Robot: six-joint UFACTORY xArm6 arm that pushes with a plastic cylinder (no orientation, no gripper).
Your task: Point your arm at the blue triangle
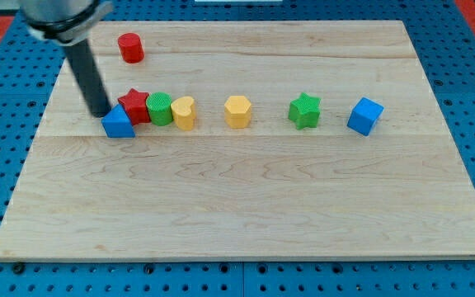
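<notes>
The blue triangle (118, 122) lies at the left end of a row of blocks across the middle of the wooden board (246, 198). My tip (100, 112) sits just to the view's left and a little above it, touching or almost touching its upper left edge. The dark rod rises from there to the view's top left. A red star (135, 105) touches the triangle's upper right side.
Right of the red star stand a green cylinder (160, 109), a yellow heart-like block (184, 112), a yellow hexagon (237, 111), a green star (304, 110) and a blue cube (364, 115). A red cylinder (130, 48) stands near the top left.
</notes>
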